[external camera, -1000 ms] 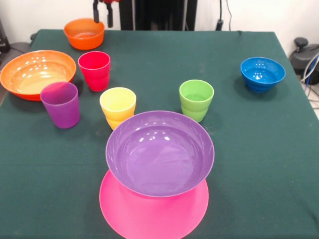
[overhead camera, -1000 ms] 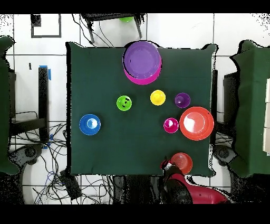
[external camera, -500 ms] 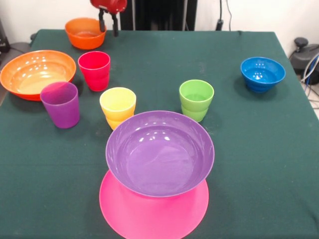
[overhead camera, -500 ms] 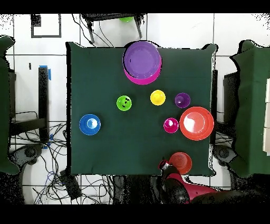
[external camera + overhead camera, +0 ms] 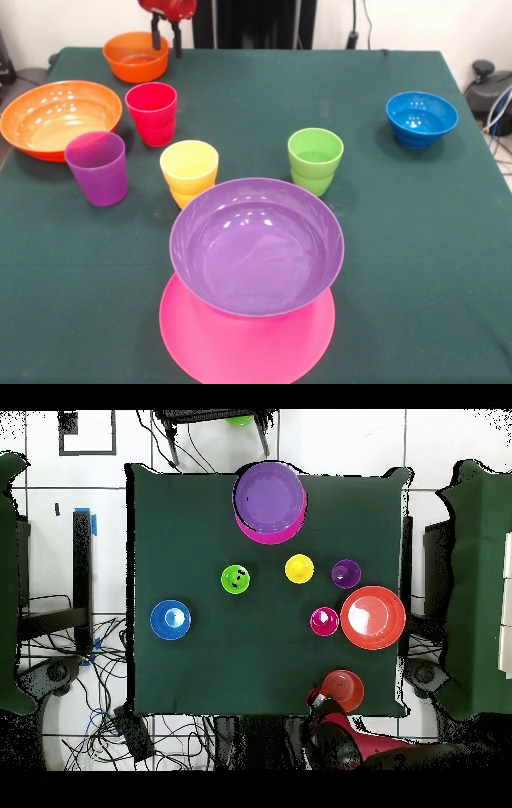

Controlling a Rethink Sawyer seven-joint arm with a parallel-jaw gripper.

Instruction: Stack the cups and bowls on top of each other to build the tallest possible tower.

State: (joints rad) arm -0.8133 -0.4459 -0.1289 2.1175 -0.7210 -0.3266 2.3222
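Front view: spread dark fingers (image 5: 165, 35) straddle glossy round small orange bowl's (image 5: 135, 55) rim.

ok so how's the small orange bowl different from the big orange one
The small orange bowl is much narrower than the large orange bowl. The small one sits at the table's far edge, right by the gripper, whose fingers hang open beside its rim; the large one lies nearer, beside the purple cup, with nothing over it. The large one also looks shallower for its width. Both are glossy, upright, empty, and not yet stacked.
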